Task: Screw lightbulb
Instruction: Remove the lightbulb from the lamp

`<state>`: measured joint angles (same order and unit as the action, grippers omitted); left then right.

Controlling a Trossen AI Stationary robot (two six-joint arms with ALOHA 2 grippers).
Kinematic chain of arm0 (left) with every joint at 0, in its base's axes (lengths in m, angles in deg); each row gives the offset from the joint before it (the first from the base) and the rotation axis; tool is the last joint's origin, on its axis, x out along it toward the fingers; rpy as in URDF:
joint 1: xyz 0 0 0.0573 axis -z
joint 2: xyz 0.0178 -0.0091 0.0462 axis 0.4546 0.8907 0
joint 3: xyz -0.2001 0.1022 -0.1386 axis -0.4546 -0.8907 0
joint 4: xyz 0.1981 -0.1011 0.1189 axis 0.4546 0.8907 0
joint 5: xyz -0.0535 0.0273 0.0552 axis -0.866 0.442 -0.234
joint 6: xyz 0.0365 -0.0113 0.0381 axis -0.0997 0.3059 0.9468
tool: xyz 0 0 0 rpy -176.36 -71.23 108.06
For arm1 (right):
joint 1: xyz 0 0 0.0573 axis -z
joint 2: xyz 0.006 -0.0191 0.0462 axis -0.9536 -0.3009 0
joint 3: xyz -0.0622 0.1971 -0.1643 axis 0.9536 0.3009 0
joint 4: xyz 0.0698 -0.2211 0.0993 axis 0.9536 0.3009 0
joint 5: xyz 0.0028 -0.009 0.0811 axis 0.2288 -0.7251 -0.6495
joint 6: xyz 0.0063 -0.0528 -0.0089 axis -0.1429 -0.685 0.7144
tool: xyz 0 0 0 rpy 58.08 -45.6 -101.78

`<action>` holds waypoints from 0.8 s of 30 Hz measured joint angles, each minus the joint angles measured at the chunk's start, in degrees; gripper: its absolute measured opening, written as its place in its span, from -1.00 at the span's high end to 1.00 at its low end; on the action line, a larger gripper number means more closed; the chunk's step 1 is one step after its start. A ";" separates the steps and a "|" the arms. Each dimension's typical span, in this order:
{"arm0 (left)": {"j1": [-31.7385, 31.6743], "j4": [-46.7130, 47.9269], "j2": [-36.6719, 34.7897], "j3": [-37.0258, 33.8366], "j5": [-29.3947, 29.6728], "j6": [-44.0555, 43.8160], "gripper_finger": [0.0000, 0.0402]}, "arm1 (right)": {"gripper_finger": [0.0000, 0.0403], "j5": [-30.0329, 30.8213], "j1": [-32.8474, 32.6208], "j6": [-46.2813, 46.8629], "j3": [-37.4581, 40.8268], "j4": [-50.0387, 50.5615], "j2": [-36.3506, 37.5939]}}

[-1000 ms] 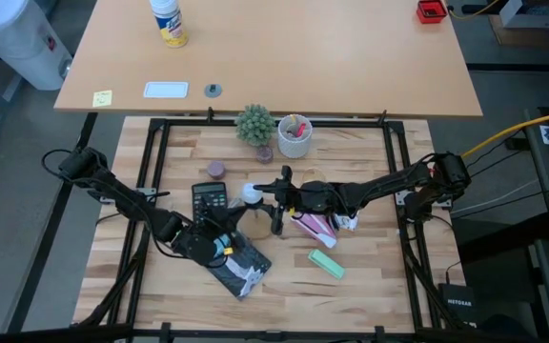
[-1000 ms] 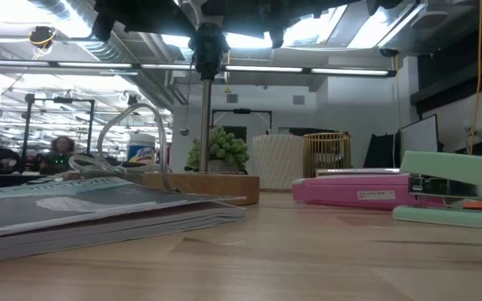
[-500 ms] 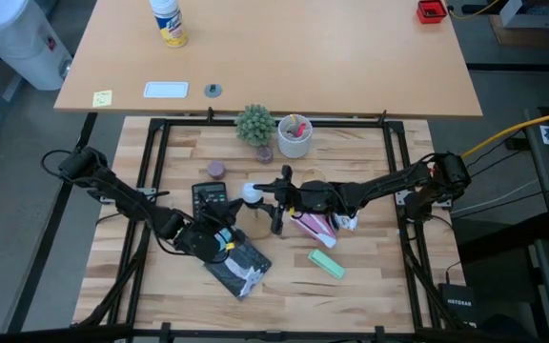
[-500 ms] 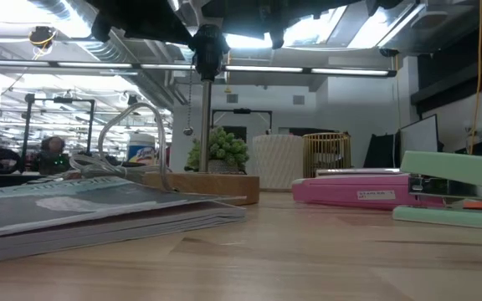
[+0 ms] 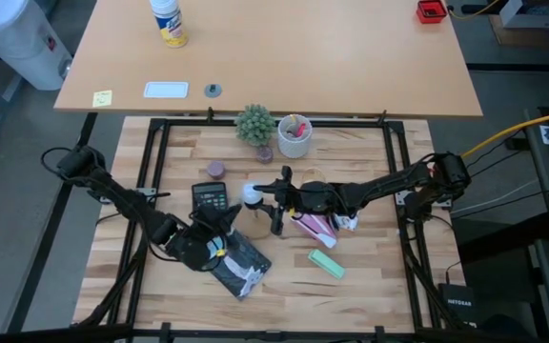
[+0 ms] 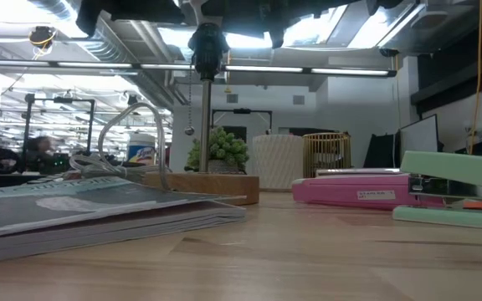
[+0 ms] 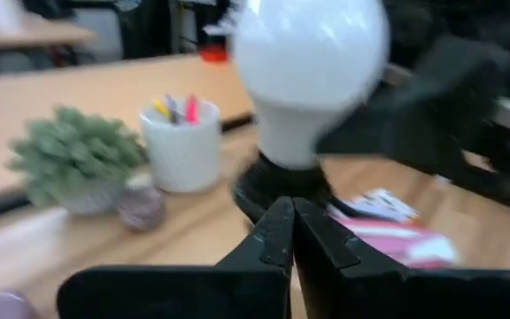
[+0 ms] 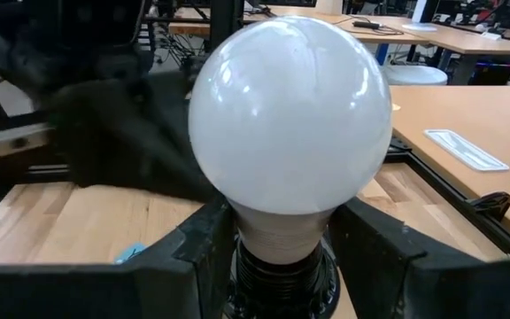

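Observation:
The white lightbulb [image 8: 290, 115] stands upright with its base in the black socket [image 8: 282, 279] of the lamp stand, whose pole [image 6: 205, 125] rises from a wooden base [image 6: 199, 186]. In the high view the lightbulb [image 5: 251, 193] is near the table's middle. My right gripper [image 8: 282, 237] reaches it from the table's right and is part open around its neck; it also shows in the high view [image 5: 260, 196]. My left gripper [image 7: 284, 232] is shut and empty, and points at the socket [image 7: 282, 182] from the near left. In the high view my left gripper [image 5: 225, 221] is over the calculator. My right gripper pinches the lightbulb's narrow neck [image 8: 277, 232], just above the socket, between its two fingers [image 8: 204, 244]. The fingers come level from the table's right side, one on each side of the neck. The lightbulb stands upright in the socket.
A calculator [image 5: 209, 197] and a magazine [image 5: 243, 269] lie under my left arm. A pink box [image 5: 313, 225] and a green stapler [image 5: 327, 263] lie to the bulb's near right. A potted plant [image 5: 255, 125], a white pen cup [image 5: 294, 136] and a small purple disc [image 5: 216, 169] stand farther back.
My left gripper has drawn back a little from the lightbulb toward the table's near left, still shut. My right gripper and the lightbulb have stayed in place.

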<state>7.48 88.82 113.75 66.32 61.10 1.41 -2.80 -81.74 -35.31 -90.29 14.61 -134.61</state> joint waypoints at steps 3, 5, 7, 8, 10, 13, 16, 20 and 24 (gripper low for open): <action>0.02 -0.21 1.10 0.00 -3.05 -3.32 0.99 | 0.13 0.04 0.02 0.02 0.00 -0.01 -0.02; -0.42 -0.53 2.00 0.00 -3.35 -3.95 0.99 | 0.13 0.04 0.00 0.00 0.00 -0.02 -0.02; -0.89 -0.93 2.91 0.04 -3.42 -4.61 0.99 | 0.13 0.04 0.02 0.03 0.00 -0.05 -0.02; -1.08 -1.13 3.29 0.01 -3.53 -4.88 0.99 | 0.13 0.04 0.02 0.03 0.00 -0.04 -0.02; -1.60 -3.49 3.94 0.00 -3.35 -4.85 0.99 | 0.13 0.08 0.02 0.01 0.00 -0.05 -0.02; -1.72 -6.08 3.95 0.02 -2.77 -2.13 0.99 | 0.13 0.08 0.02 0.03 0.00 -0.02 -0.02; -1.64 -9.69 3.95 0.02 -2.12 2.29 0.99 | 0.13 0.10 0.02 0.03 0.00 -0.07 -0.02; -1.82 -11.17 3.91 0.04 -2.04 5.18 0.99 | 0.13 0.10 0.02 0.03 0.00 -0.09 -0.02; -3.01 -10.67 3.91 0.04 -2.01 5.31 0.99 | 0.13 0.11 -0.07 0.03 0.00 -0.11 -0.04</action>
<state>4.47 78.15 117.66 66.36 59.09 6.72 -2.70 -81.81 -35.29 -90.29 14.50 -134.65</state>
